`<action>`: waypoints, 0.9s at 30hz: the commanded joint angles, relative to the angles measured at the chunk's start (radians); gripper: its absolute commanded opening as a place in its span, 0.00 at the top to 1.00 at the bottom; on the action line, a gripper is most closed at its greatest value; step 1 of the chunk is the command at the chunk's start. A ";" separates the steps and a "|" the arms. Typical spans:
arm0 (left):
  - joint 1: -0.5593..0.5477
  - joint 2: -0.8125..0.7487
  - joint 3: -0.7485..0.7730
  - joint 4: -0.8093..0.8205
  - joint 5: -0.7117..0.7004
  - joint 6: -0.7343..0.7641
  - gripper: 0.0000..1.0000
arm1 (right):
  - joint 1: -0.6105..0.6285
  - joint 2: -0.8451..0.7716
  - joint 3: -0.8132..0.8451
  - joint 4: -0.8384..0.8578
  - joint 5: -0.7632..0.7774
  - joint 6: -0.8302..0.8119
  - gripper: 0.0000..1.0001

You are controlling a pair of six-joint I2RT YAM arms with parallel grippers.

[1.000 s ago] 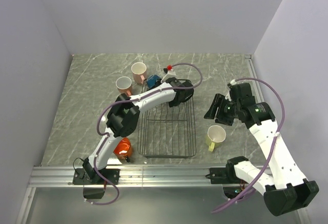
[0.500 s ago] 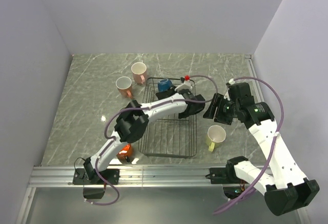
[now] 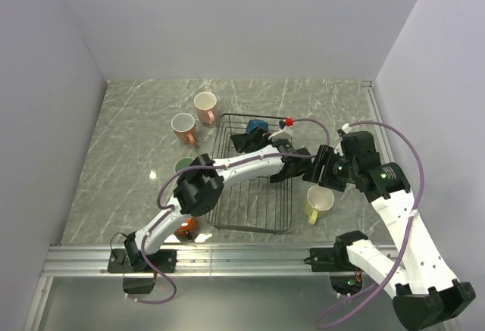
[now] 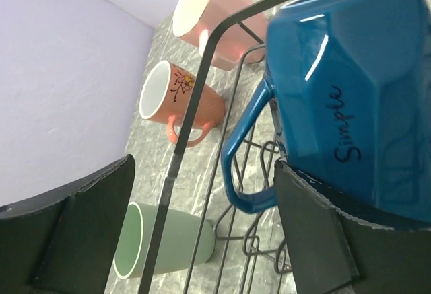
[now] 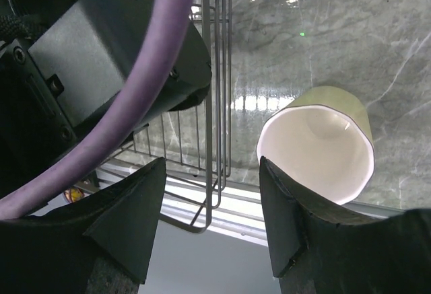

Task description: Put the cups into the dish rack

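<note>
The blue cup (image 3: 256, 126) rests at the far end of the black wire dish rack (image 3: 250, 195). My left gripper (image 3: 244, 141) stands open beside it. In the left wrist view the blue cup (image 4: 350, 85) lies against the right finger (image 4: 316, 240), its handle in the wide gap of the left gripper (image 4: 202, 233). Two pink cups (image 3: 204, 106) (image 3: 183, 126) and a mint green cup (image 3: 184, 166) stand left of the rack. An orange cup (image 3: 184, 229) is half hidden under the left arm. My right gripper (image 3: 322, 170) hangs open over the pale yellow cup (image 3: 320, 202), empty.
The left arm stretches across the rack towards the right arm, and the two grippers' bodies are close together. In the right wrist view the rack's right wall (image 5: 219, 105) runs between the fingers, with the yellow cup (image 5: 323, 146) on the right. Pale walls enclose the table.
The left gripper has carried the blue cup rightwards into the rack's far end and opened, letting it go. The right arm has barely moved.
</note>
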 commanded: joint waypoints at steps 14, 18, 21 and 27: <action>-0.035 -0.449 -0.024 0.167 0.379 0.153 0.02 | 0.005 -0.030 -0.048 0.049 0.000 0.014 0.36; -0.015 -0.552 -0.037 0.097 0.419 0.066 0.02 | 0.005 -0.024 -0.033 0.040 0.012 0.011 0.36; 0.031 -0.646 -0.107 0.135 0.515 0.057 0.03 | 0.005 -0.024 -0.024 0.024 0.041 0.005 0.36; 0.130 -0.843 -0.346 0.317 0.707 0.075 0.05 | 0.005 -0.019 -0.090 0.038 0.006 0.006 0.36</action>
